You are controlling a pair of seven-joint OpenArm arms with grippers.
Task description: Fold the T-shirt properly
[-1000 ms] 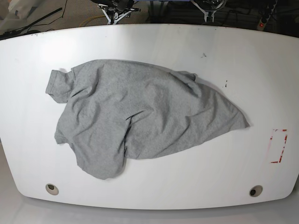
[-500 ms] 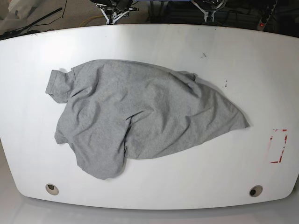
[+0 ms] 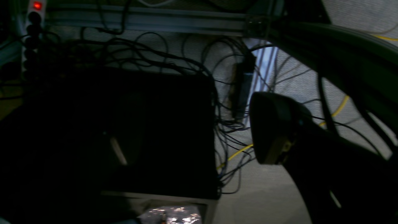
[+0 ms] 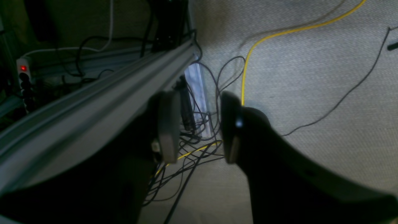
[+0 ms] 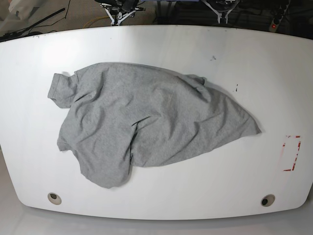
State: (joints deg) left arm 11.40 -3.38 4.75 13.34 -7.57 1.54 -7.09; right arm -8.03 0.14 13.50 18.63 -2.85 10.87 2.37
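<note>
The T-shirt [image 5: 146, 122] lies in a loose, wrinkly heap on the white table [image 5: 161, 44], filling the middle of the base view and reaching from the left side toward the right. It is not folded yet. One sleeve [image 5: 61, 90] sticks out at the upper left of the heap, and a pointed corner [image 5: 249, 127] of cloth reaches to the right. The shirt looks soft, light and floppy, so it will likely sag and bunch up when lifted, and it may slide a bit on the smooth table. Good places to take hold seem to be the edges, like the sleeve at the upper left and the corner at the right, so the cloth can be pulled flat first. Both arms are away from the table, looking down at the floor and cables [image 4: 199, 146]. The right gripper [image 4: 199, 127], in the middle of its wrist view, has a narrow gap between its claws and holds nothing. The left gripper [image 3: 192, 130] shows one finger [image 3: 273, 127] at the right of its view; the other side is too dark to see, but the claws seem wide apart and empty.
</note>
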